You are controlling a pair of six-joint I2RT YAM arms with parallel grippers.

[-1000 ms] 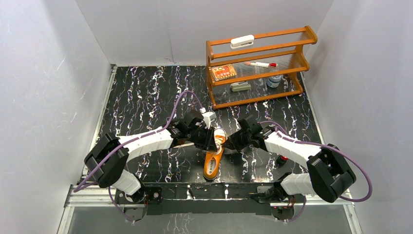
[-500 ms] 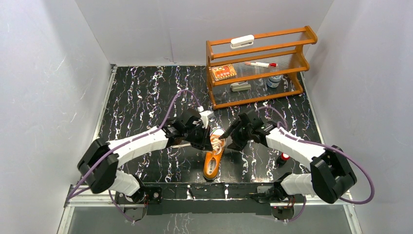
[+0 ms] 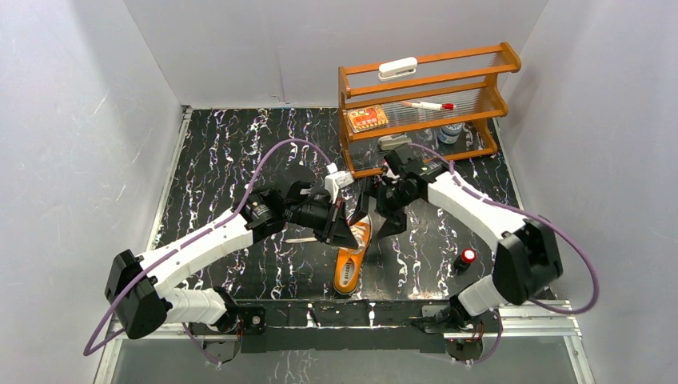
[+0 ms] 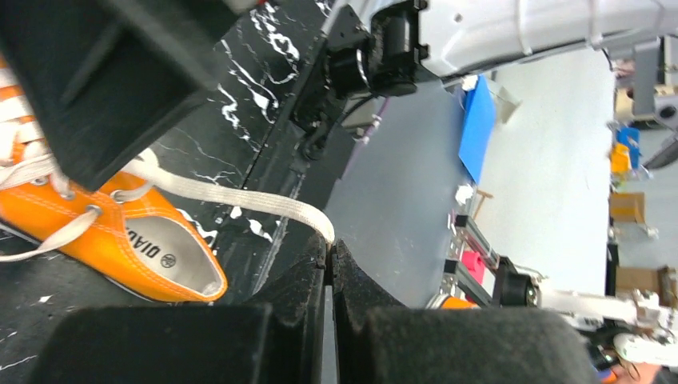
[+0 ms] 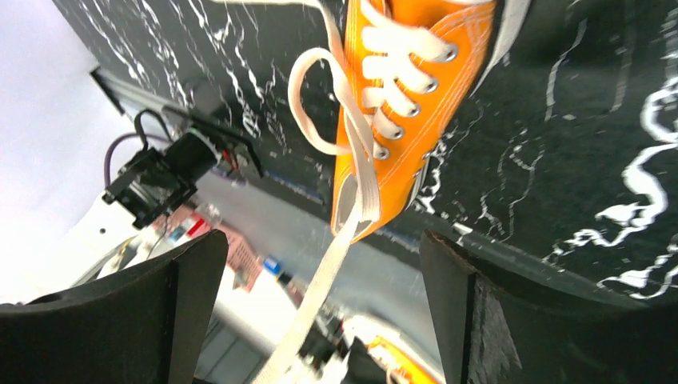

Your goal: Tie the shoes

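On the black marbled table (image 3: 240,152), about midway between the two arms, the orange shoe (image 3: 350,260) lies with its heel toward the near edge and its toe toward the wooden rack (image 3: 424,88) at the back; its pale insole faces up.

The left pincer (image 4: 329,250) is closed tight, its two dark pads pressed together with hardly a slit between them; nipped at their tips is the end of a flat white lace (image 4: 240,202); that lace runs in a fairly straight line from the pinch back to the eyelets. Seen from above, this pincer sits just beside the toe end, on the shoe's left.

The right pincer (image 5: 324,240) is spread wide, its fingers (image 5: 136,312) standing far apart at either side of its own camera's view; it grips nothing; the shoe lies beyond the fingertips, apart from them. The lace that the left pincer holds comes off the shoe and stretches between the parted fingers toward the camera; whether it touches either finger I cannot tell; a loose loop of lace curls beside the eyelets. From above, this pincer is near the toe, on the rack side.
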